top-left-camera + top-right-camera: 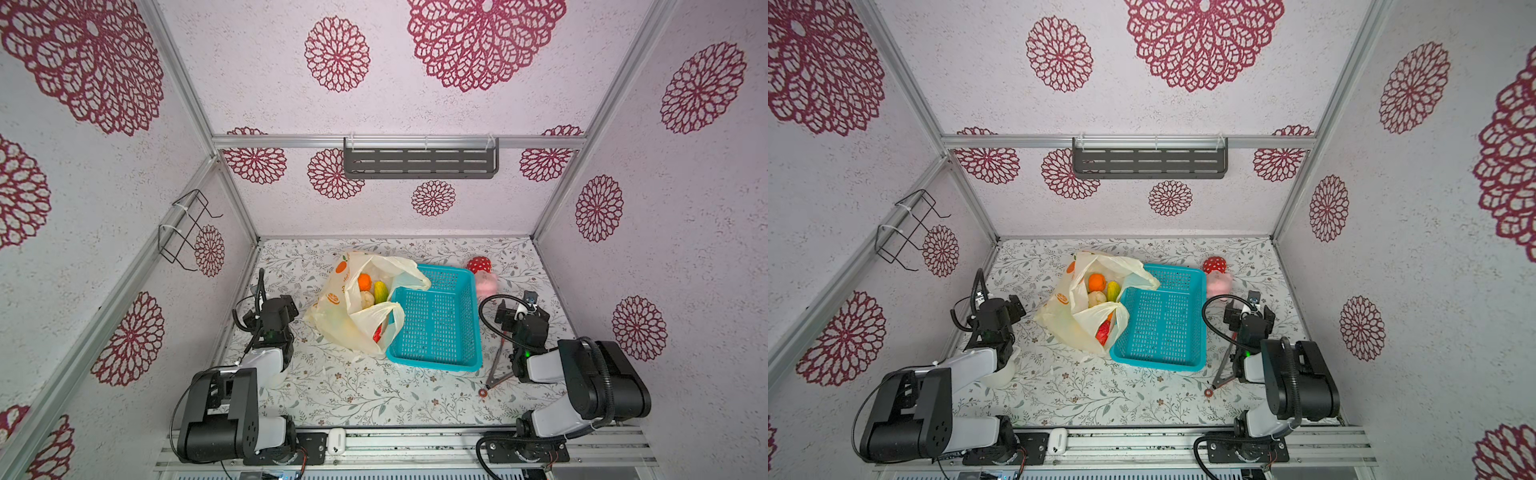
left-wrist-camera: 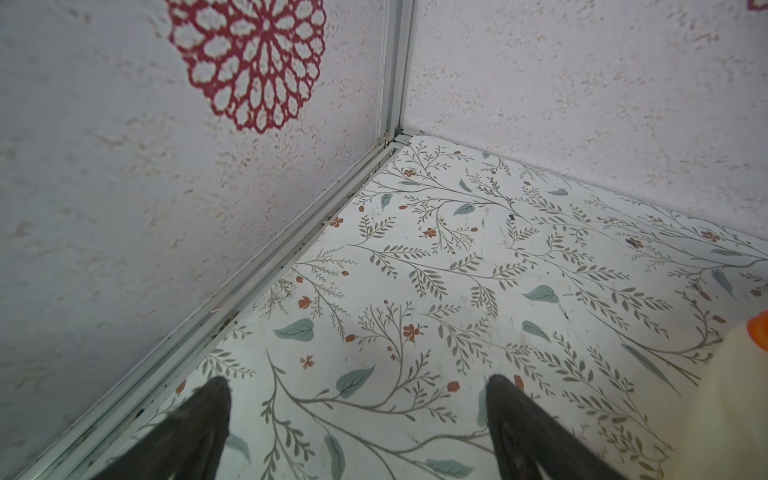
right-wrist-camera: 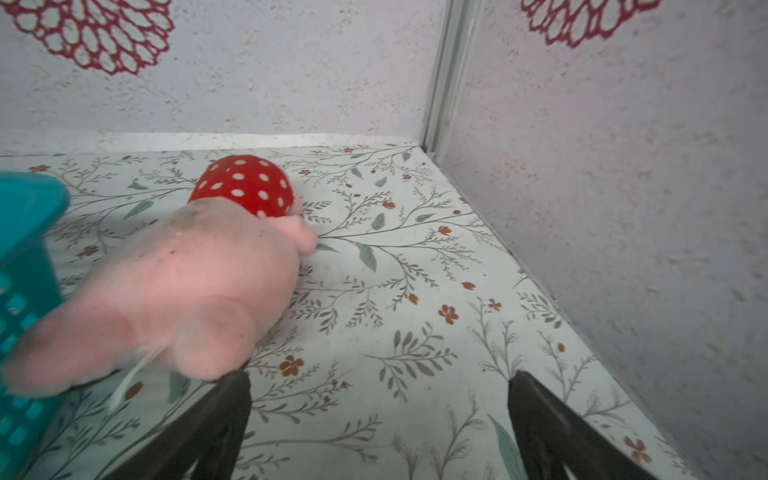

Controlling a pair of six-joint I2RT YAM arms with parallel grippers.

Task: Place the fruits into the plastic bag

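1. Your left gripper point(image 2: 357, 380) has its jaws wide apart with nothing between them. It hangs over bare table point(image 2: 457, 270) near the left wall, and only an edge of the plastic bag point(image 2: 731, 395) shows beside it.
2. Your right gripper point(image 3: 381, 374) is likewise spread and empty. The pink fluffy toy point(image 3: 174, 291) lies just beside one finger, with the red dotted plush point(image 3: 245, 185) behind it. Neither is fruit, so leave both alone.
3. In a top view, the plastic bag point(image 1: 332, 320) sits between the left arm and the teal mesh basket point(image 1: 432, 365), with its mouth gaping upward. One handle loop drapes over the basket's far corner.
4. The fruits point(image 1: 365, 282) are inside the bag: you can see an orange, a green oblong point(image 1: 380, 292), a beige round one point(image 1: 366, 299) and something red point(image 1: 377, 333) lower down. The rest, if there, are hidden by the film.
5. The basket looks empty, and no fruit shows on the table. Judge the loading as finished, or nearly so.
6. Your next move calls for a check, not a grasp. Confirm that nothing has rolled behind the bag or basket, then keep both arms clear of the loose handles so the bag does not tip.
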